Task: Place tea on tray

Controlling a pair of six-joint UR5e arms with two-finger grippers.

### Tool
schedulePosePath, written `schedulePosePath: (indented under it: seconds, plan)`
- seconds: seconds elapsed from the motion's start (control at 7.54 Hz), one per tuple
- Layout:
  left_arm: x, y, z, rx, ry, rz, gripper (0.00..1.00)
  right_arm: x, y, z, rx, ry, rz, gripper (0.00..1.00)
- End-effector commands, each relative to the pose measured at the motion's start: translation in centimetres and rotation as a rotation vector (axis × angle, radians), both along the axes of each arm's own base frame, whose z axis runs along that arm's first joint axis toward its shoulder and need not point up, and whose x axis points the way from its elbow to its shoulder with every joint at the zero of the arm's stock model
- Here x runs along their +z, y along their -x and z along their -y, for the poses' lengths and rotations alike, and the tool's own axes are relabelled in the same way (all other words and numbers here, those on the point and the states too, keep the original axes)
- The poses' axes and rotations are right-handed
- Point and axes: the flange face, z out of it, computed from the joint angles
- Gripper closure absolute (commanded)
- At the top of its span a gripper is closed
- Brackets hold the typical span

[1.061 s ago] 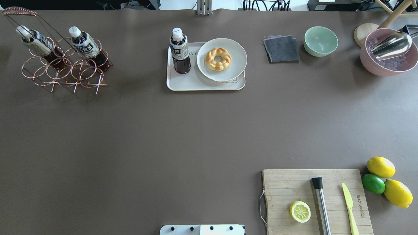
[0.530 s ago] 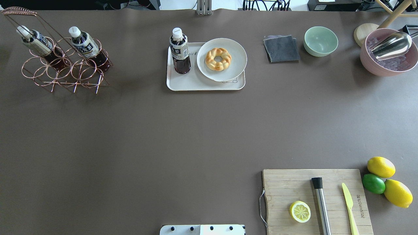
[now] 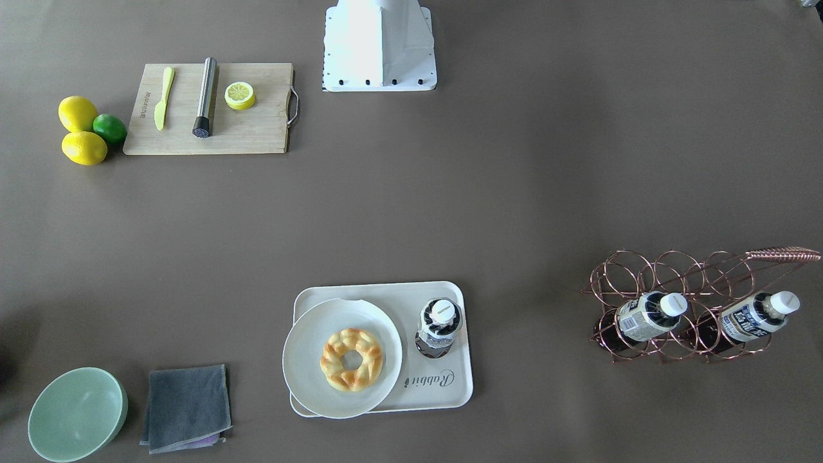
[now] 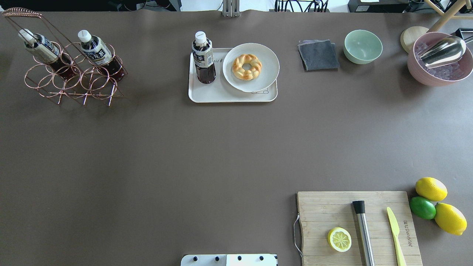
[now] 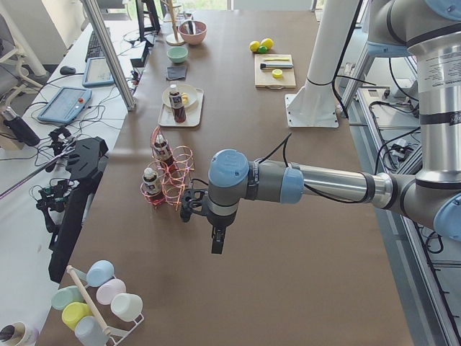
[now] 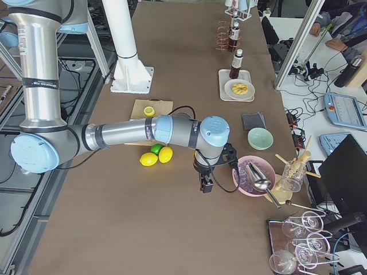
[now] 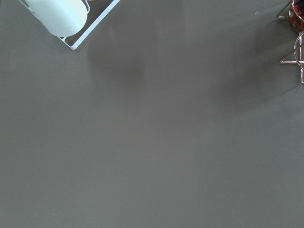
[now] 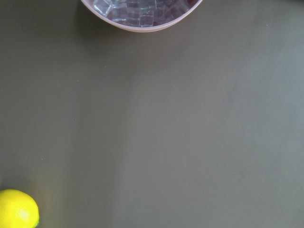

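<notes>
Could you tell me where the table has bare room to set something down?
Free: the stretch between the cream rectangular plastic tray, the wooden cutting board and the copper wire rack. Crowded: the tray, holding a round white plate and tea bottle.

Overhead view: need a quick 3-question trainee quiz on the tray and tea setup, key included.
1. True or false: the copper wire rack holds three tea bottles.
2. The tea bottle on the tray stands: A) on the round plate; B) upright beside the plate; C) tipped over the tray's rim.
3. What lies on the plate?
Key: 1 false, it holds two; 2 B; 3 a braided ring pastry.
</notes>
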Motion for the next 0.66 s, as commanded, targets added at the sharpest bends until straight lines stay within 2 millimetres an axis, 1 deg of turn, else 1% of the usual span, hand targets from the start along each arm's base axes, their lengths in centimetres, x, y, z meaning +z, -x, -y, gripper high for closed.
schedulePosePath:
  seconds: [0.0,0.13,0.27,0.53]
  plan:
    - [-1.0,0.5,-0.1,-0.009,-0.020,0.001,0.02,0.4,0.1,-0.3,-0.004,0.005,0.004,0.01]
    - [-2.0,1.4,-0.4,-0.032,-0.038,0.003,0.02,-0.2,0.1,-0.3,-0.004,-0.006,0.006,0.00]
    - [-2.1,1.8,-0.6,-0.043,-0.040,0.003,0.02,0.1,0.1,-0.3,-0.004,0.000,0.003,0.01]
    - [-1.9,2.0,-0.6,-0.045,-0.038,0.003,0.02,-0.2,0.1,-0.2,-0.005,-0.007,0.003,0.01]
